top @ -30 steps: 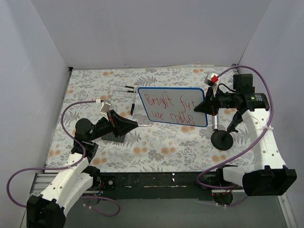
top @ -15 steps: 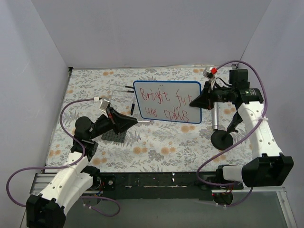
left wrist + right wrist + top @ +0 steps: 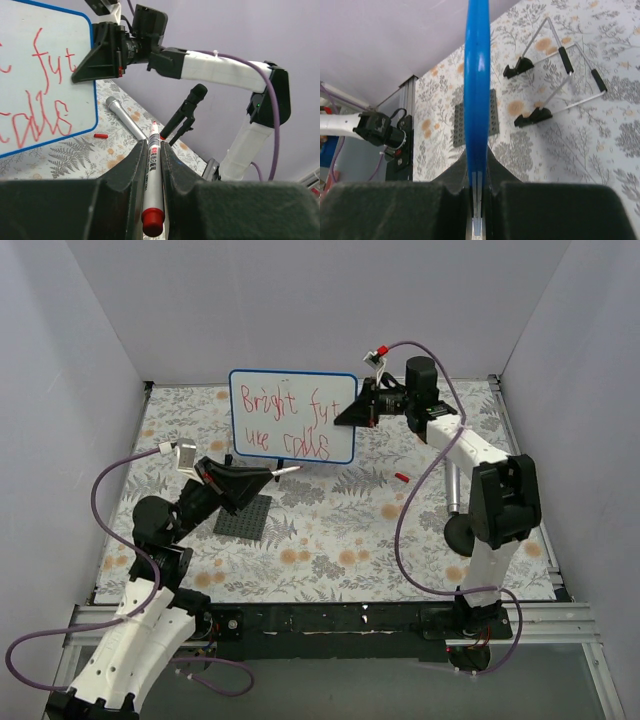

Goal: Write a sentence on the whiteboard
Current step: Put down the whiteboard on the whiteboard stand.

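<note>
Above the far middle of the floral-patterned worktop (image 3: 330, 540), the flat white rectangular whiteboard with a thin blue rim (image 3: 290, 380) hangs upright, clear of the surface, its face toward the near side. The right end effector (image 3: 343, 421) is clamped on the board's right edge, its fingers (image 3: 492, 195) pinching the blue rim. The thin red handwritten sentence (image 3: 275, 403) runs in two lines across the board's face. Left of centre, the left end effector (image 3: 262, 478) is closed on a white marker with a red end (image 3: 152, 185), which points right. A small dark grey square studded plate (image 3: 245, 518) lies flat on the worktop just near of that end effector. A small red cap (image 3: 401, 478) lies right of centre, and a silver cylinder (image 3: 451, 485) lies farther right.
</note>
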